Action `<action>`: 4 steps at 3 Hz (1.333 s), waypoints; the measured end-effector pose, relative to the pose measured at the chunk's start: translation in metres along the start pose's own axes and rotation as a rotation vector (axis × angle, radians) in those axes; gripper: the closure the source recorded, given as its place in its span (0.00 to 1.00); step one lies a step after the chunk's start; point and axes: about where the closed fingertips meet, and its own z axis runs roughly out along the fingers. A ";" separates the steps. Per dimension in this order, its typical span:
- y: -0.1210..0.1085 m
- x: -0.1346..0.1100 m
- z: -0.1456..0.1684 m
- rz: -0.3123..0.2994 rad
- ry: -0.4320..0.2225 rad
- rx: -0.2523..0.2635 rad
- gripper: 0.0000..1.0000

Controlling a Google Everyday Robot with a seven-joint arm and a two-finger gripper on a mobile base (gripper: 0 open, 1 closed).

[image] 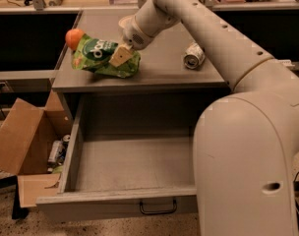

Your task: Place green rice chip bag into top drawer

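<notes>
My gripper (121,57) sits on the green chip bag (101,59); I cannot tell whether it grips. It looks light and crinkly, so pinch its middle.

gripper (121,57) at green rice chip bag (98,53) (on countertop (164,68), touching orange (74,37)) | top drawer (134,163) open below
</notes>
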 end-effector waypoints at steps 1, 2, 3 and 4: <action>0.020 -0.006 -0.029 -0.040 -0.044 0.018 1.00; 0.055 0.004 -0.070 -0.050 -0.065 0.051 1.00; 0.057 0.005 -0.068 -0.055 -0.065 0.043 1.00; 0.063 0.007 -0.062 -0.068 -0.065 0.022 1.00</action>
